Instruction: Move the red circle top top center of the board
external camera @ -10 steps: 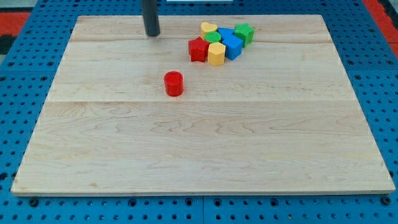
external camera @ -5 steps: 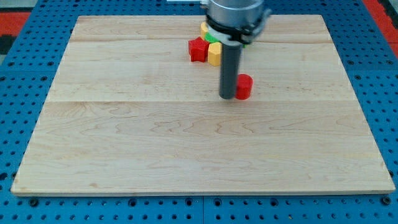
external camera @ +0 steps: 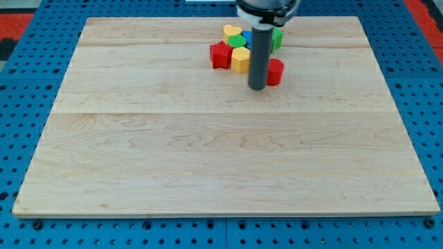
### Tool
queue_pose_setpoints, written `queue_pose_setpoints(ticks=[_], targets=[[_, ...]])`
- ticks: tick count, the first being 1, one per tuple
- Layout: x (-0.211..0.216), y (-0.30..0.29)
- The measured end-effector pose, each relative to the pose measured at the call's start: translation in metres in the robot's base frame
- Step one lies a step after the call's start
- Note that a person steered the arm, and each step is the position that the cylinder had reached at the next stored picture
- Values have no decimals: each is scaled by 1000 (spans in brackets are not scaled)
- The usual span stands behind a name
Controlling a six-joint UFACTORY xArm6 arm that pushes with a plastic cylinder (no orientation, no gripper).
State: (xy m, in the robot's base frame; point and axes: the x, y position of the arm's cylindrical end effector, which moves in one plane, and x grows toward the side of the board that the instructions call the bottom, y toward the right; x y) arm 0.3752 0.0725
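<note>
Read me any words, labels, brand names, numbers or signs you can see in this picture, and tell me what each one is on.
None: no readable text shows anywhere.
The pale wooden board is plain wood grain.
The blue pegboard table shows only holes.
The red cylinder block, beside my tip on the view's right, and the cluster of red, yellow, green and blue blocks carry no markings.

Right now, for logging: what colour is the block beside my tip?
Red: the red circle, touching my tip's right side in the camera view.
</note>
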Motion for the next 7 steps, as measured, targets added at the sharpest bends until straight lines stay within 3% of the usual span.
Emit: queue_pose_setpoints(ticks=[3,4,5,6,7], targets=[[-83,108],[-86,120],[-44,152],[-71,114],[-73,110]])
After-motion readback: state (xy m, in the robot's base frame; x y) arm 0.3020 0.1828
